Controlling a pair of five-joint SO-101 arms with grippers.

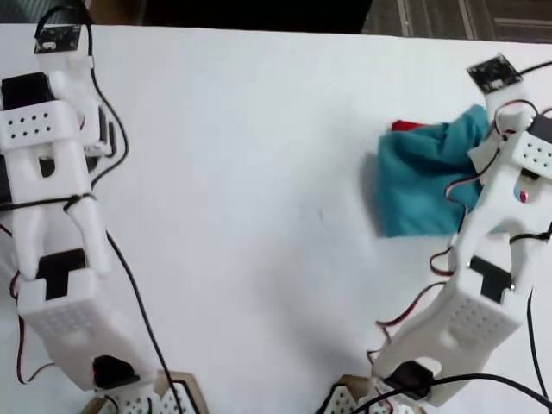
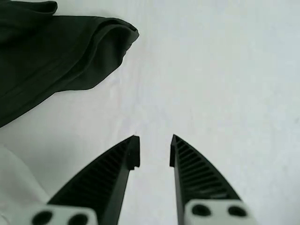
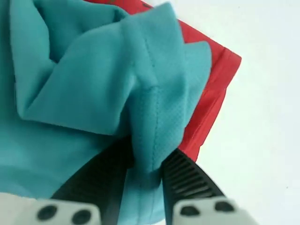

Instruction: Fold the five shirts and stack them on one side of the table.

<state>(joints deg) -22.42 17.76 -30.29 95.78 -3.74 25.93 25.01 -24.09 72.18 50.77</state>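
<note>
Over on the right side of the white table (image 1: 259, 172) there's a teal shirt (image 1: 418, 185) lying in a rumpled, roughly square heap. A red shirt (image 1: 405, 126) is underneath it, with just a strip of red poking out past the far edge. The right arm (image 1: 483, 259) leans in over the near right side of that pile. Up close, the right gripper (image 3: 150, 157) is clamped on a raised fold of the teal cloth, along a stitched seam, with the fabric pinched between its two black fingers and bunched up in loose pleats around them. The red one lies flat beneath, its edge sticking out beside the teal. On the other side, the left arm (image 1: 52, 172) stands along the left edge of the table. The left gripper (image 2: 154, 140) hangs over bare white tabletop, its jaws parted with a clear gap between the tips and nothing in them. A dark shirt (image 2: 56, 56) lies crumpled on the table a little ahead of it and off to one side, not touching the fingers.
</note>
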